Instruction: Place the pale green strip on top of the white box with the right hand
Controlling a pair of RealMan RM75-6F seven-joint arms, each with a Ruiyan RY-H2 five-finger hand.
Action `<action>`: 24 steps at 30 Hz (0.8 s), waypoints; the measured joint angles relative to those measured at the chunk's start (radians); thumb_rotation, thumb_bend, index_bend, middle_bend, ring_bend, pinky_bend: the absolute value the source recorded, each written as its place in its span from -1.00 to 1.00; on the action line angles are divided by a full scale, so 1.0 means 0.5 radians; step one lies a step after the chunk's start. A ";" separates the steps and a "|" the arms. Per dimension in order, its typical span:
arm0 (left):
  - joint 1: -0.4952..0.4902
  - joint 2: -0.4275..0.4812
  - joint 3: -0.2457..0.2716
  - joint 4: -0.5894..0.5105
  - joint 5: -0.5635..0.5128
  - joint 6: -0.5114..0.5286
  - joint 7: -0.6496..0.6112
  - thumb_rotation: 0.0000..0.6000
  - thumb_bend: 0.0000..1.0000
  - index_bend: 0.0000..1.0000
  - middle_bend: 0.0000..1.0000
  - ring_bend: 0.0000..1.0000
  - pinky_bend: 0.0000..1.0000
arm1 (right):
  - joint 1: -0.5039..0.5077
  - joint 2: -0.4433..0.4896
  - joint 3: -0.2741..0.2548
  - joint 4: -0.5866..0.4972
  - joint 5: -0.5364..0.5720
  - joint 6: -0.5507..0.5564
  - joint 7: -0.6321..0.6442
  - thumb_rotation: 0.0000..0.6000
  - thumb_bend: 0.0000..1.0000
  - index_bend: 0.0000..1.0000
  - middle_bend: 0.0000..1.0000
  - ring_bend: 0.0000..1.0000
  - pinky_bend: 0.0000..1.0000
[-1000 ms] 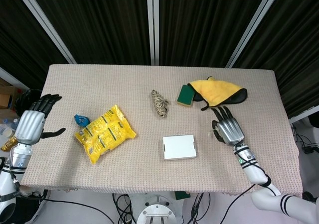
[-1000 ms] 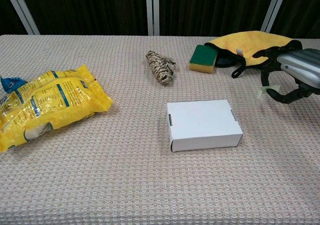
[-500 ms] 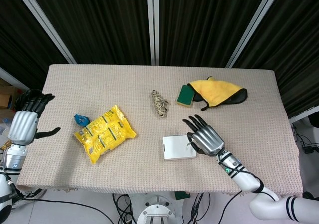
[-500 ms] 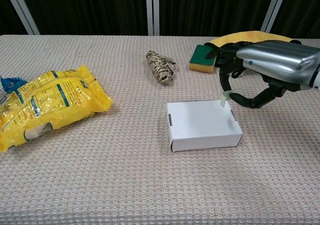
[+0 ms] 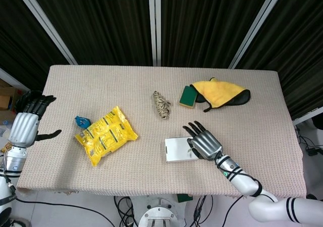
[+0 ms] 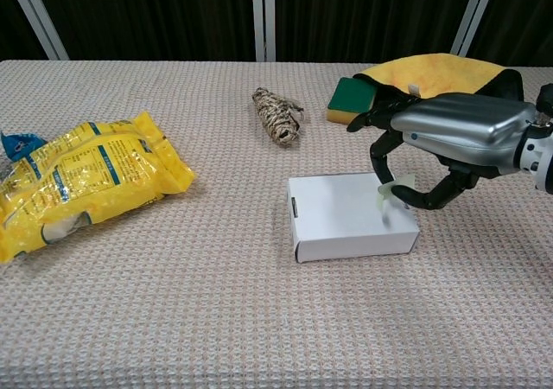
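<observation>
Lab or studio setup: black curtains [image 5: 101,20] behind cloth-covered table [image 5: 262,101], cables [image 5: 121,207] under front edge.

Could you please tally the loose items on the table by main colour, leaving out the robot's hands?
Yellow: 2, snack bag and cloth
White: 1, box
Green: 2, sponge and pale strip
Blue: 1, small item
Tan: 1, twine bundle
Total: 7

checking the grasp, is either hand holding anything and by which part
The right hand pinches the pale green strip by its upper end, over the white box. The left hand holds nothing.
</observation>
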 measured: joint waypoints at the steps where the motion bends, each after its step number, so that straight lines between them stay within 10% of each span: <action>1: 0.000 -0.001 0.000 0.004 0.000 0.000 -0.004 1.00 -1.00 -0.71 -0.75 -0.81 -0.66 | 0.007 -0.010 -0.001 0.007 0.006 -0.002 -0.016 1.00 -0.08 0.20 -0.94 -1.00 -1.00; 12: 0.000 0.004 -0.011 0.034 0.010 0.015 -0.044 1.00 -1.00 -0.71 -0.75 -0.81 -0.66 | 0.059 -0.113 -0.022 0.094 0.059 0.004 -0.095 1.00 -0.07 0.19 -0.96 -1.00 -1.00; 24: 0.003 0.002 -0.005 0.051 0.016 0.012 -0.087 1.00 -1.00 -0.71 -0.75 -0.81 -0.66 | 0.086 -0.149 -0.038 0.130 0.055 0.008 -0.065 1.00 -0.09 -0.25 -0.99 -1.00 -1.00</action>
